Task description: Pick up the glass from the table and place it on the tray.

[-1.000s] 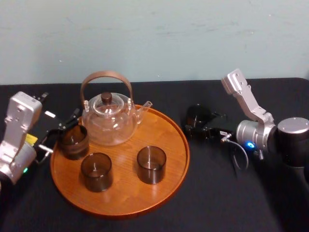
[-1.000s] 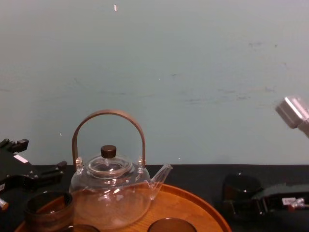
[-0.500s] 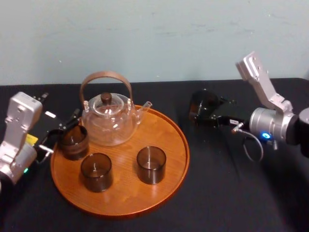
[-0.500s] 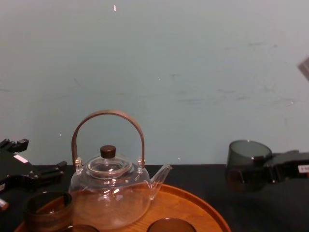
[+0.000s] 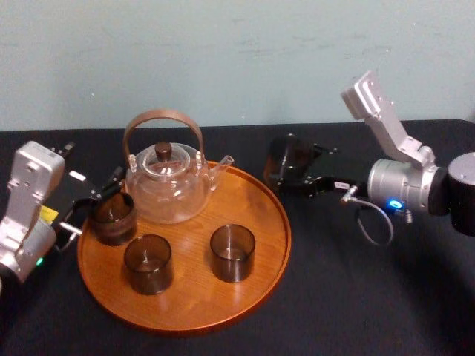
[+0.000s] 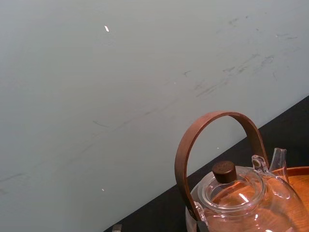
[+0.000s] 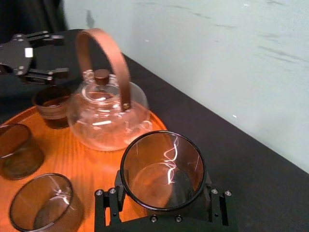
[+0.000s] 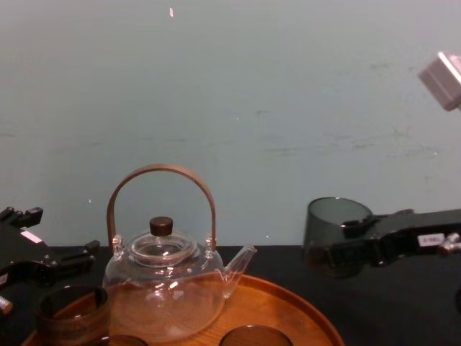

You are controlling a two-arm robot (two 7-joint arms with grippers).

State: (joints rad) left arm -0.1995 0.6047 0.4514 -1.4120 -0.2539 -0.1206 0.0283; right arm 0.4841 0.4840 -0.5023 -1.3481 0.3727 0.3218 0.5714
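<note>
Since half a second ago the right tool [image 5: 298, 176] has swung leftward, carrying the smoky dark glass tumbler [image 5: 284, 160] up from the table just beside the tray's far right rim. In the chest view, the tumbler hangs upright in the air above the black worktop [image 5: 356, 297]. The large round orange-brown wooden tray [image 5: 194, 300] holds a clear glass teapot with a curved brown handle [image 5: 166, 184] and three matching dark tumblers [image 5: 232, 252]. The right tool's jaws are clamped on the carried tumbler's sides. The left tool [image 5: 95, 200] sits parked at the tray's left edge, jaws apart and empty. The carry looks nearly over. Bare tray floor on the right could take the tumbler, though the teapot's spout is near.
</note>
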